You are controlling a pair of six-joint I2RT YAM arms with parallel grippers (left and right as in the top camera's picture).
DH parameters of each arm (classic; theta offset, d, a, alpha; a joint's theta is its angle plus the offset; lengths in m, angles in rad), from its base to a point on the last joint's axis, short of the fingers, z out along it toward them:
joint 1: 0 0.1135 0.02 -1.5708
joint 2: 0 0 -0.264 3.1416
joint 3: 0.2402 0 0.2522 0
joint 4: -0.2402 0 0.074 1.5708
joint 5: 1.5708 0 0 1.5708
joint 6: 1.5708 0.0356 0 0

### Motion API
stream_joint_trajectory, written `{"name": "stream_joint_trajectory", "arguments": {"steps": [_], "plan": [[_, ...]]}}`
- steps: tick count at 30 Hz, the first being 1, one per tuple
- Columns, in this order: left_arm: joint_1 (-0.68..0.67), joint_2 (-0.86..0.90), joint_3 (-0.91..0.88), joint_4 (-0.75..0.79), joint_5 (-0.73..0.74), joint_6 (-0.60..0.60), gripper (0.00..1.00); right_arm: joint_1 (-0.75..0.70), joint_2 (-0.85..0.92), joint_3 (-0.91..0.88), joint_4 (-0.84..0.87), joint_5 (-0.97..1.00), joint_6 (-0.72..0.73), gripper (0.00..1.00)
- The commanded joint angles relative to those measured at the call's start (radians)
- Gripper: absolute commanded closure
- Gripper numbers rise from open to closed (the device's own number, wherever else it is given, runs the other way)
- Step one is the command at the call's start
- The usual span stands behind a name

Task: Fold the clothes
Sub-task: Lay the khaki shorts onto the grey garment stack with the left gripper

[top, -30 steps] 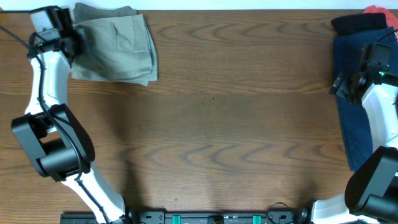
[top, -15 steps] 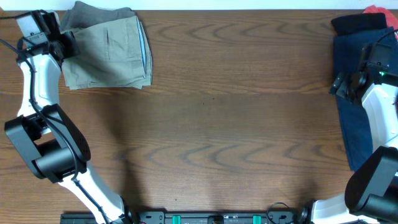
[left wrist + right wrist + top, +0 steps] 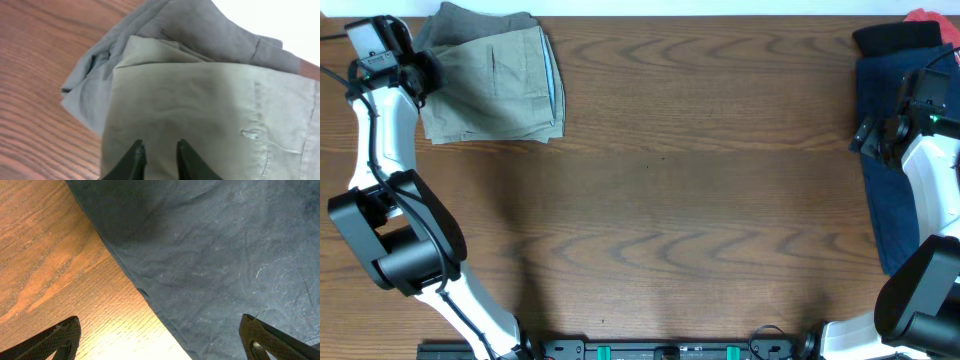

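Nearest me, on the right of the table (image 3: 660, 200), the navy cloth (image 3: 895, 200) lies stretched out long and flat, one end running off the right edge. The right gripper (image 3: 157, 330) hangs just over its inner edge with its fingers spread as wide as they go and nothing in them. That cloth looks light, limp and a bit creased, so I'd guess it will sag and trail when lifted; a pinch at a corner or along the hem seems the safest hold. Farther back on the left sit the khaki shorts (image 3: 490, 85), folded into a neat block. The left gripper (image 3: 159, 152) is poised over their left end, fingers drawn close with only a narrow slit between them, and I see no cloth caught there. The folded layers are soft and could slide apart if nudged. Under them, toward the far edge, a grey garment (image 3: 485, 15) pokes out, rumpled. In the far right corner a black garment (image 3: 895, 38) and a scrap of red cloth (image 3: 922, 15) wait
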Motion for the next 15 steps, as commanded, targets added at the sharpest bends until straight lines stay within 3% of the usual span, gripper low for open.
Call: {"name": "stream_joint_trajectory", "arguments": {"steps": [1, 4, 15], "plan": [[-0.019, -0.038, 0.032, 0.030, 0.012, -0.020, 0.87, -0.003, -0.010, -0.001, -0.001, 0.018, -0.008, 0.01], [-0.037, -0.040, 0.032, 0.082, 0.013, -0.020, 0.93, -0.003, -0.010, -0.001, -0.001, 0.018, -0.008, 0.01], [-0.053, 0.079, 0.031, 0.181, -0.043, -0.012, 0.94, -0.003, -0.010, -0.001, -0.001, 0.018, -0.008, 0.01]]}}
